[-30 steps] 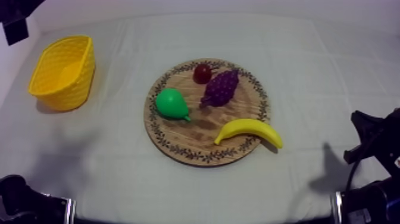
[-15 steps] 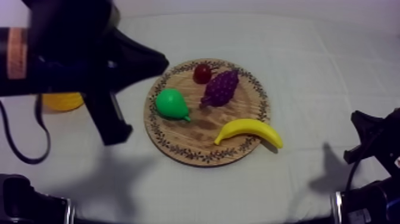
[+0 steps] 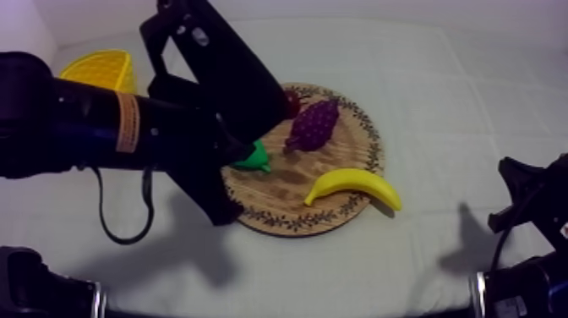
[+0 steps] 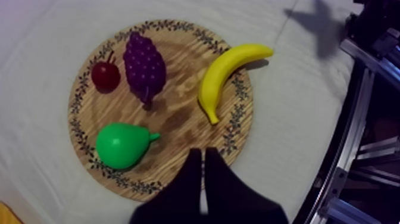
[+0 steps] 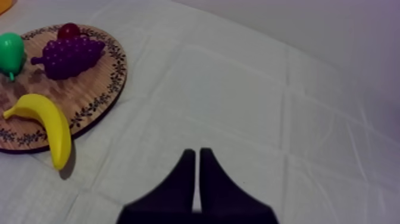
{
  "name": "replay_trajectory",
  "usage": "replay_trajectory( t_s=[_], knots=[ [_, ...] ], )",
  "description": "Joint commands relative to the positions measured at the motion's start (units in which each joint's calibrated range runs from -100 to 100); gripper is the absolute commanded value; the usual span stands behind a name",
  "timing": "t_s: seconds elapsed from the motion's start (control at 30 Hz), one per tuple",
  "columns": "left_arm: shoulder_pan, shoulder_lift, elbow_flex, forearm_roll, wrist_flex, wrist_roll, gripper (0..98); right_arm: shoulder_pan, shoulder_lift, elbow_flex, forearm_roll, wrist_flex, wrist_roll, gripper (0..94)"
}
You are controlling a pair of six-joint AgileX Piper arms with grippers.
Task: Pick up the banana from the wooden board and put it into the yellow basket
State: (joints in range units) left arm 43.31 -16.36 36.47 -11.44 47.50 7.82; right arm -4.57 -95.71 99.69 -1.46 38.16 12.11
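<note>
We count one banana (image 3: pixel 353 185), one pear (image 4: pixel 122 145), one bunch of grapes (image 3: pixel 313 124), one small red fruit (image 4: pixel 106 75), one wooden board (image 3: pixel 283 193) and one yellow basket (image 3: pixel 100 69).

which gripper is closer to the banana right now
Left. The left gripper is over the pear on the wooden board, short of the banana. The right gripper is off the board, over bare cloth, farther from it.

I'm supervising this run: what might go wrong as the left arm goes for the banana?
1. The left claw is shut over the board; lowered like this it would likely shove the banana, not grip it.
2. One banana end overhangs the board's rim, so a nudge may slide it onto the cloth.
3. The pear lies near the claw and might get knocked.
</note>
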Motion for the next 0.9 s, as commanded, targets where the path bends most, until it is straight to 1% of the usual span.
replay_trajectory(
  t_s=[0.0,0.2,0.3,0.4,0.57,0.87],
  knots=[
    [-0.21,1.14,0.09,0.7,-1.19,-0.34,1.0,-0.03,-0.04,-0.03,-0.03,-0.01,0.03,0.5],
    [-0.82,5.26,0.91,1.56,-7.26,-1.19,1.2,-0.03,-0.04,-0.03,-0.03,-0.01,0.03,0.5],
    [-1.76,7.45,0.77,3.14,-8.41,-2.83,1.3,-0.03,-0.04,-0.03,-0.03,-0.01,0.03,0.5],
    [-2.51,9.6,-0.07,4.45,-8.2,-4.07,1.3,-0.03,-0.04,-0.03,-0.03,-0.01,0.03,0.5],
    [-2.9,12.33,-2.7,5.52,-6.3,-5.23,1.5,-0.03,-0.04,-0.03,-0.03,-0.01,0.03,0.5],
    [-3.18,12.99,-1.91,5.75,-7.64,-6.06,2.7,-0.03,-0.04,-0.03,-0.03,-0.01,0.03,0.5]
  ],
)
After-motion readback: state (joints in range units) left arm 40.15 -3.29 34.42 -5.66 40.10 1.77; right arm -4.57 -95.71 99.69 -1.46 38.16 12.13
